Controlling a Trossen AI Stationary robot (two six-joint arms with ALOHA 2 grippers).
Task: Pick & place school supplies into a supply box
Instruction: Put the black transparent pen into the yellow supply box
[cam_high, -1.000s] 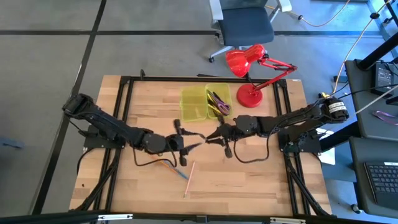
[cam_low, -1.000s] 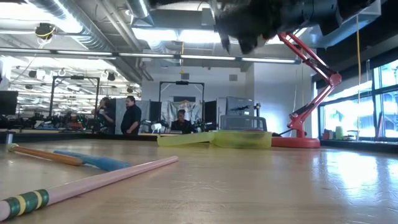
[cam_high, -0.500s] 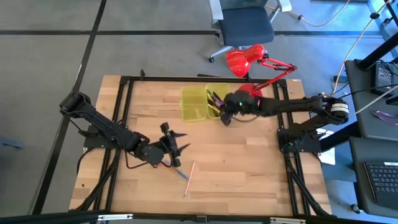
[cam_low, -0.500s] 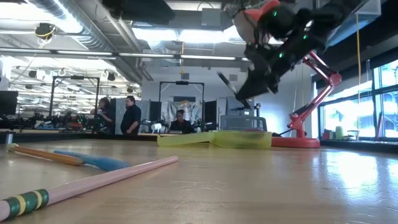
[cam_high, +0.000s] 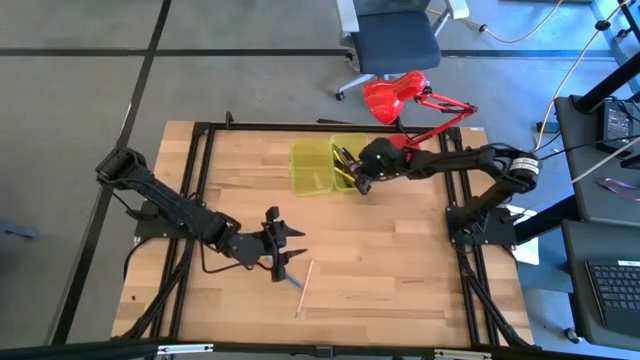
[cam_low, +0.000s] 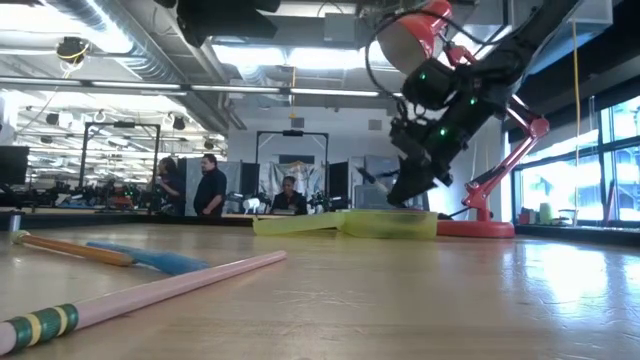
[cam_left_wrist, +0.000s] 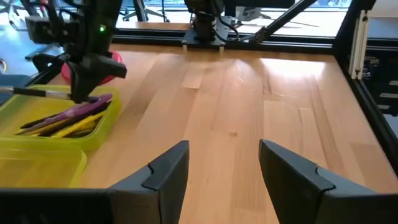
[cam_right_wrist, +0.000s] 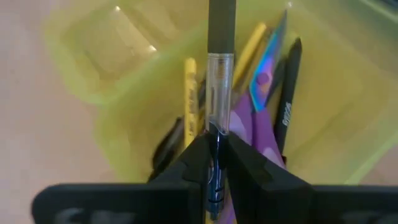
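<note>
Right hand over the box, pen ready to drop

The right hand (cam_high: 358, 184) pinches a pen (cam_right_wrist: 219, 93) directly above the filled half of the supply box (cam_high: 312, 168), its long axis along the pens below. The left hand (cam_high: 283, 258), fingers spread, hovers above the blue pen (cam_high: 292, 281). A second ago both hands met mid-tabletop (cam_high: 400, 280).

We can't see the pen's (cam_right_wrist: 220, 74) far end in the right wrist view, cut off at the top. Supply box (cam_right_wrist: 348, 112) contents beneath it can be told apart; box edges cut off.
</note>
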